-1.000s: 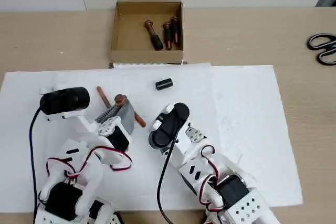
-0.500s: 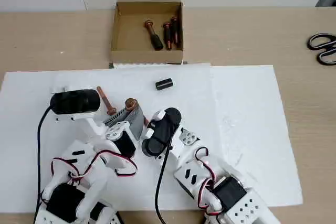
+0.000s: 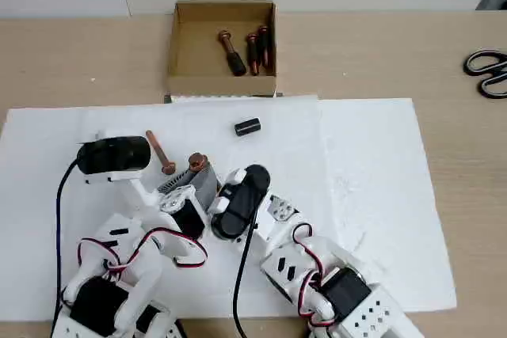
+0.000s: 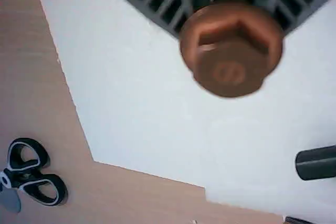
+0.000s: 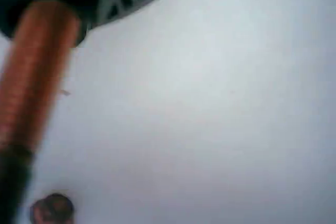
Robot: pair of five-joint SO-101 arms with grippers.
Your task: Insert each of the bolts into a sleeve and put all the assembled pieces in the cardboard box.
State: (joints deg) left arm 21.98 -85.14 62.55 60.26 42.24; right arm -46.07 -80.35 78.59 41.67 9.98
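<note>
While three assembled pieces [image 3: 252, 51] already lie in the cardboard box [image 3: 194, 57] by the desk's far edge, I judge two bolts are left to sleeve and box. My left hand [image 3: 196, 172] is clamped on one bolt [image 4: 231, 50] above the paper [image 3: 372, 195], toward the desk's front edge. Its hex head faces my left wrist camera, and its long axis seems to slant down toward my right hand [image 3: 226, 189], where the threaded shank [image 5: 37, 72] shows. Whether my right hand is apart or together I cannot tell. A loose bolt [image 3: 160, 152] lies just beside my left hand, slanted, head toward the front edge I think. A bare sleeve [image 3: 247, 127] lies between my hands and the box, roughly parallel to the far edge.
</note>
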